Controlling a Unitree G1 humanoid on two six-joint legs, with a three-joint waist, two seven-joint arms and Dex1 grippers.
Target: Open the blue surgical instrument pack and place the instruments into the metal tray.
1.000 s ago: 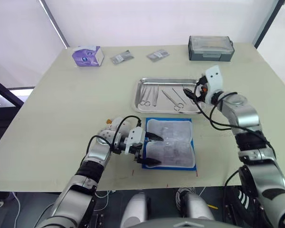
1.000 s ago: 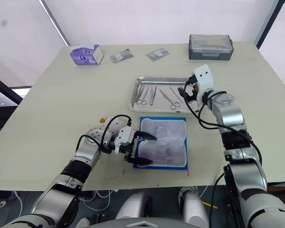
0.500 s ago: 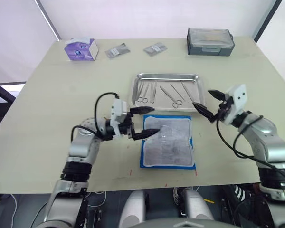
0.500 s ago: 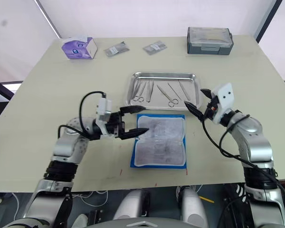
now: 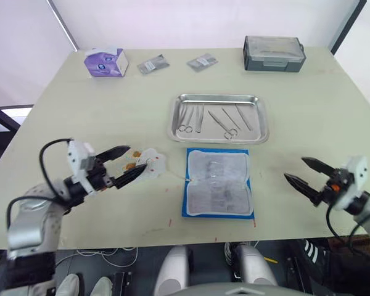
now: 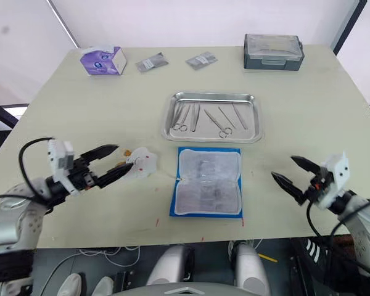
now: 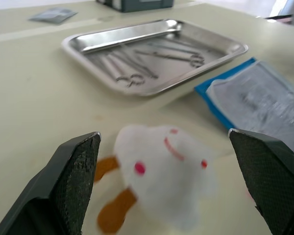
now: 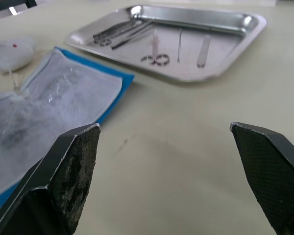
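Observation:
The blue surgical instrument pack [image 5: 219, 183] lies open and flat near the table's front, its grey-white lining facing up. Just behind it the metal tray [image 5: 219, 97] holds several silver instruments [image 5: 194, 118], some with ring handles. My left gripper [image 5: 137, 156] is open, left of the pack, its fingers in the air short of a white wad [image 5: 149, 163] spotted red and orange. My right gripper [image 5: 294, 168] is open and empty, low over the table to the right of the pack. The left wrist view shows the wad [image 7: 161, 169] close up, with the tray [image 7: 73, 46] beyond.
Along the far edge stand a purple box [image 5: 105, 61], two small grey foil packets [image 5: 153, 64] [image 5: 202, 61] and a dark grey lidded box [image 5: 274, 52]. Bare tabletop lies on both sides of the tray.
Both arms have drawn back from the pack and tray. The left gripper went left of the white wad; the right swung out to the front right. Pack and instruments lie as before.

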